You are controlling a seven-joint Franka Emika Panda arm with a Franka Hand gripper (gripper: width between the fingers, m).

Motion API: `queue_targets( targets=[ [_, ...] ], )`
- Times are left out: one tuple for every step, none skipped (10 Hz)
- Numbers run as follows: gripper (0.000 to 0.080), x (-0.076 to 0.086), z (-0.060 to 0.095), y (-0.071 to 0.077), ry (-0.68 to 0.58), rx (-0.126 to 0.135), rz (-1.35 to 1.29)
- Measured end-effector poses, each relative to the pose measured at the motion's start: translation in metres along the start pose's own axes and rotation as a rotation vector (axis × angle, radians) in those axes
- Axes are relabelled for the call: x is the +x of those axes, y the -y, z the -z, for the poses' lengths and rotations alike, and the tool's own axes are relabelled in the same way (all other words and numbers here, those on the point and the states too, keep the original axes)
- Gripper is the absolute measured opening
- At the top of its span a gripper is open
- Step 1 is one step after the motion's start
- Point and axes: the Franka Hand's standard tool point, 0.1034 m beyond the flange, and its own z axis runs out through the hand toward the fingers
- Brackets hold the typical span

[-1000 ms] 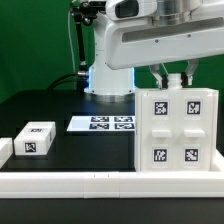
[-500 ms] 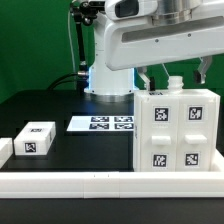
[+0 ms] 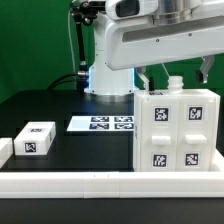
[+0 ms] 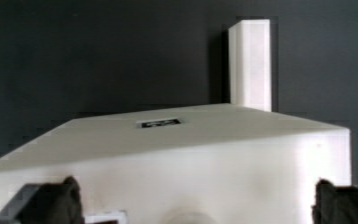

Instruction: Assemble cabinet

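Observation:
The cabinet (image 3: 177,130), a large white boxy body with tagged drawer blocks on its front, stands at the exterior view's right near the front rail. A small rounded white nub (image 3: 175,86) sticks up from its top. My gripper (image 3: 175,74) hangs just above that top, open, with one finger on each side of the nub and not touching it. In the wrist view the cabinet (image 4: 176,155) fills the space below the gripper (image 4: 197,205), and the dark fingertips (image 4: 48,203) stand wide apart at either side.
A small white tagged block (image 3: 35,138) lies at the exterior view's left, with another white piece (image 3: 4,148) at the edge. The marker board (image 3: 100,123) lies behind the middle. A long low white border rail (image 3: 70,182) runs along the front; a rail (image 4: 250,65) shows in the wrist view.
The fingers have spread from close together around the top nub to wide apart. The cabinet has come down a little and the block has not moved.

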Motion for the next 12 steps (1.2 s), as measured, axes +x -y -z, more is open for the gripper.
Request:
queue_targets(
  targets=[
    [0.0649,0.0,0.0,0.0,0.0,0.0,0.0],
    [0.0649,-0.002,0.001,-0.001,0.006,-0.003,0.002],
    [0.0649,-0.012,0.011,-0.004,0.027,-0.009,0.01],
    [0.0649,-0.023,0.022,-0.014,0.019,-0.018,0.023],
    [0.0649,-0.036,0.029,-0.022,0.019,-0.027,0.032],
    [0.0649,-0.048,0.03,-0.031,0.023,-0.036,0.042],
    [0.0649,-0.058,0.024,-0.04,0.014,-0.045,0.053],
    [0.0649,-0.065,0.015,-0.054,-0.009,-0.051,0.079],
    [0.0649,-0.068,0.01,-0.062,-0.013,-0.05,0.102],
    [0.0649,-0.067,0.01,-0.06,-0.014,-0.051,0.099],
    [0.0649,-0.067,0.01,-0.059,-0.013,-0.051,0.1],
    [0.0649,-0.067,0.009,-0.059,-0.013,-0.051,0.1]
  ],
)
